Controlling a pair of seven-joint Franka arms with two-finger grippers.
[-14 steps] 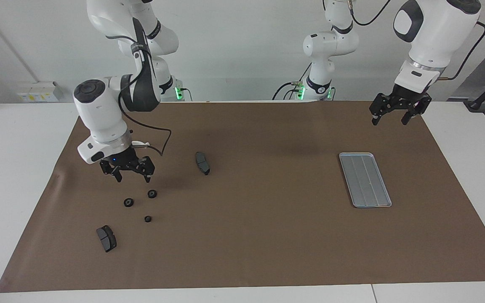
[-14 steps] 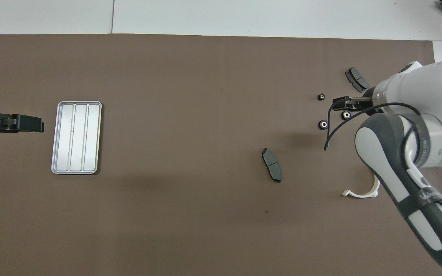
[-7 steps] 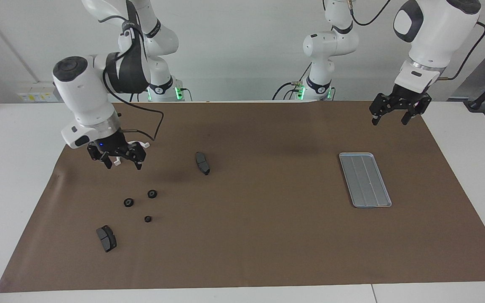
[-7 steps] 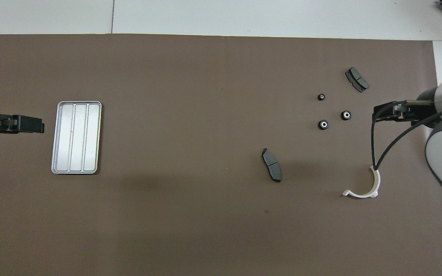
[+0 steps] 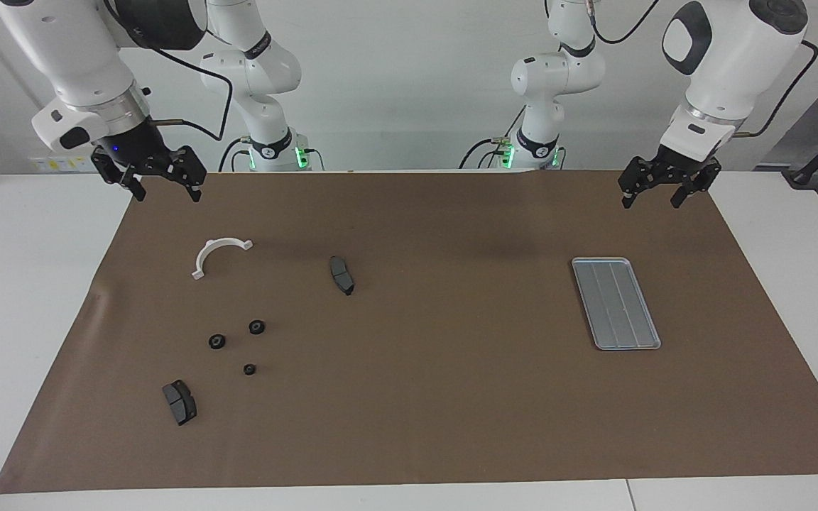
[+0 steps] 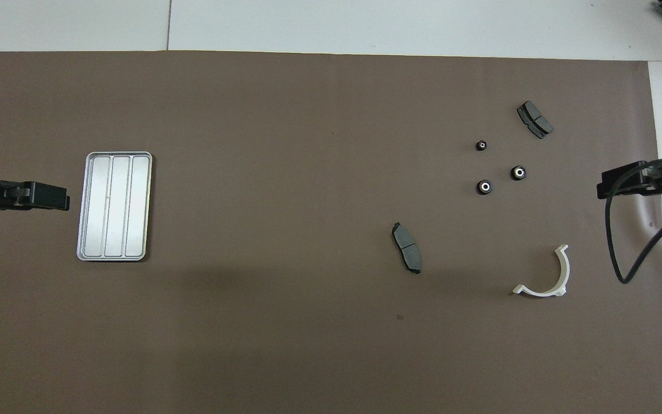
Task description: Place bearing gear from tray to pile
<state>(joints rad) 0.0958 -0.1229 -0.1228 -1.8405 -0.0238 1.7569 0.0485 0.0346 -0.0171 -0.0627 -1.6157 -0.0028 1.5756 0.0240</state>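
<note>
Facing view: the tray lies bare at centre right of the frame, and the pile of three black gears sits at lower left. The right claw, fingers apart and holding nothing, hangs at upper left; the left claw, likewise apart, at upper right.

Overhead view: tray at left, pile at upper right, white bracket below it.

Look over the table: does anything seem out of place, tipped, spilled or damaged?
Nothing stands out. The tray lies flat with nothing in it, and the three gears of the pile sit apart on the mat, none tipped. The white bracket and two grey pads lie loose but whole.
</note>
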